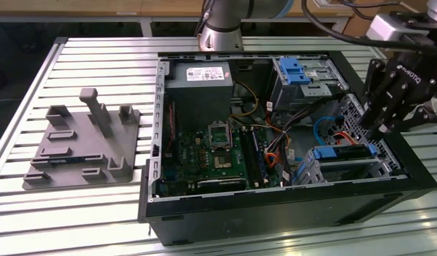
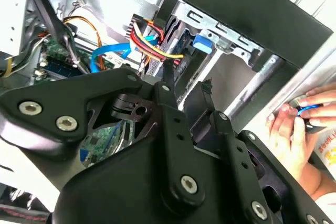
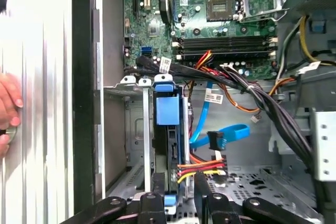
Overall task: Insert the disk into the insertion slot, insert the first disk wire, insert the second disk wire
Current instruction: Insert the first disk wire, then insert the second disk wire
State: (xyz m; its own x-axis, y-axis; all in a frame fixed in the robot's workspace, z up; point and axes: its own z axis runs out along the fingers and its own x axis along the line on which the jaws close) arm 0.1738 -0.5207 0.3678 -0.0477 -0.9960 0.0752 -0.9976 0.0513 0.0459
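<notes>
Above the case point(image 1: 275, 208) at its drive corner, the gripper point(image 2: 186, 85), fingers apart, partly hides the first disk wire point(image 3: 202, 168) at its plug end.

Slatted metal table point(image 1: 97, 53): three things on it, plus a hand.

Open black computer case point(image 1: 289, 205) lies on its side, open face up. It covers the table's middle and reaches toward the edge at the exterior view's right. Grey fixture plate point(image 1: 83, 144) with upright posts sits flat on the slats near the edge at the exterior view's left, well apart from the case. My arm's base point(image 1: 220, 32) stands at the far edge, just behind the case. In both wrist views a person's hand point(image 2: 294, 127) point(image 3: 8, 111) is at the slats just beside the case's outer wall, fingers pinching something small; can't tell what.
</notes>
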